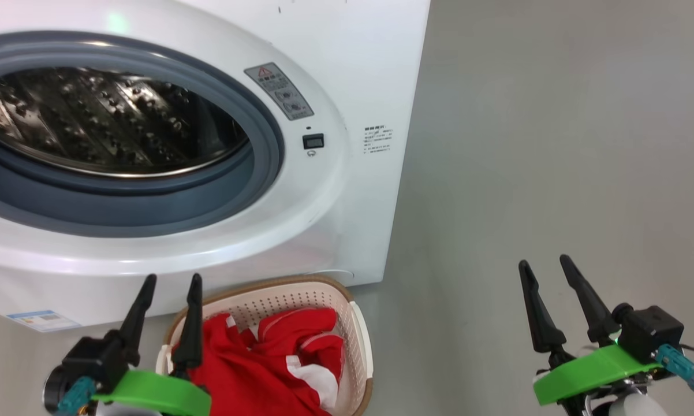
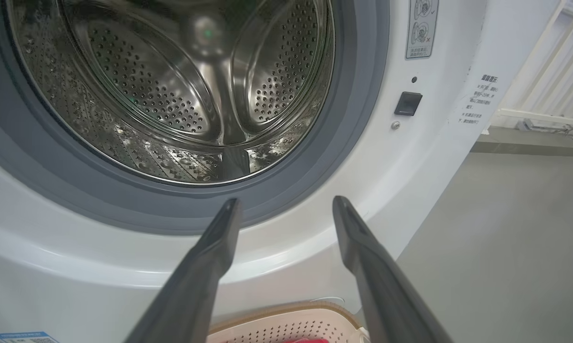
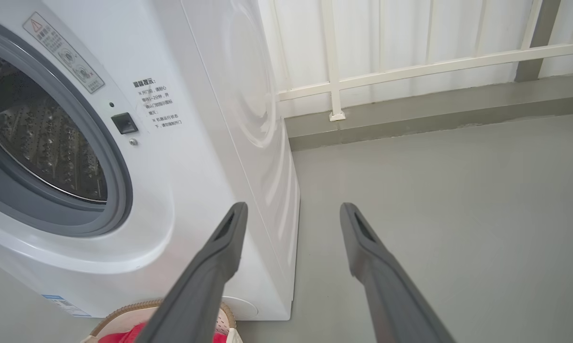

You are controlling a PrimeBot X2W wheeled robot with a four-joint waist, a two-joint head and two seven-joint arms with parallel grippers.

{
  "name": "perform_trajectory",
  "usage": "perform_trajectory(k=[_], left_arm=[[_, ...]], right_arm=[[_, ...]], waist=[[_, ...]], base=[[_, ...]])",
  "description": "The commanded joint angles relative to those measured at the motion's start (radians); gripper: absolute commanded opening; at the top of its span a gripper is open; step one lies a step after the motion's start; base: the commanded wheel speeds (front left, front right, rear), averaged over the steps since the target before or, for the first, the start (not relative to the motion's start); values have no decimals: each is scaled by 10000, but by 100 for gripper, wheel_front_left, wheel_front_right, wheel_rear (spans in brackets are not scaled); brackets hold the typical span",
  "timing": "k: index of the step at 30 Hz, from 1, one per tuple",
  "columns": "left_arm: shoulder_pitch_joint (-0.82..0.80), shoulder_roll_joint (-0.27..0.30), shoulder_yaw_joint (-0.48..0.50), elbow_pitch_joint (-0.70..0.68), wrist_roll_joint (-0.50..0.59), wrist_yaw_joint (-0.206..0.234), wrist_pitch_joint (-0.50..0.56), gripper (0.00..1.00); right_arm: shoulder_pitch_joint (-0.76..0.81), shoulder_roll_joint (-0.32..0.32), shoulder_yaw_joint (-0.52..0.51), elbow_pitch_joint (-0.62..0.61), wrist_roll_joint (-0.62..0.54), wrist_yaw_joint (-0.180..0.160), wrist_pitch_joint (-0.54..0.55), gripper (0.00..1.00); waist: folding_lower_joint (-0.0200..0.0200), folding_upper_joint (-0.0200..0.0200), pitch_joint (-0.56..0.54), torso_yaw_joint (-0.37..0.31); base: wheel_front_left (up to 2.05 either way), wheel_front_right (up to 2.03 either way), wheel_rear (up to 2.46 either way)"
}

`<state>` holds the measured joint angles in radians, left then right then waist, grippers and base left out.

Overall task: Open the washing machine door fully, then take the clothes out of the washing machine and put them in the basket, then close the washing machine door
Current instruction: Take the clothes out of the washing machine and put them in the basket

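Left gripper [image 1: 173, 279] agape; red clothes [image 1: 254, 370] in perforated basket [image 1: 278, 303].

Smooth grey floor [image 1: 555, 144], plain and matt, reaching far to the right in the head view. Standing directly on it, at the left: the washing machine [image 1: 358, 58], big and white, bottom edge flat on the ground. Just in front of it, near its lower right corner: the basket [image 1: 359, 341], cream with a brown rim, upright; touching the machine or not, cannot tell. Farther back, in the right wrist view: a low grey kerb [image 3: 410, 119] along the floor edge, carrying a white railing [image 3: 332, 57].
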<state>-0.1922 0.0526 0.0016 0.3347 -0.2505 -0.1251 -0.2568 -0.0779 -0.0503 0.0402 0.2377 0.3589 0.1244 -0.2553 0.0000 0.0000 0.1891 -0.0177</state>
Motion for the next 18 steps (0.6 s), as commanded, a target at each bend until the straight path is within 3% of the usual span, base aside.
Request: perform_trajectory(k=[1, 18], left_arm=[[189, 200, 386, -438, 146, -55, -49, 100], [1792, 26, 932, -2114, 497, -55, -49, 100]], right_arm=[[89, 1, 124, -277, -145, 63, -65, 100], [1066, -25, -211, -414, -191, 63, -65, 100]], waist=[[0, 0, -206, 50], [0, 0, -786, 128]], base=[[0, 0, 0], [0, 0, 0]])
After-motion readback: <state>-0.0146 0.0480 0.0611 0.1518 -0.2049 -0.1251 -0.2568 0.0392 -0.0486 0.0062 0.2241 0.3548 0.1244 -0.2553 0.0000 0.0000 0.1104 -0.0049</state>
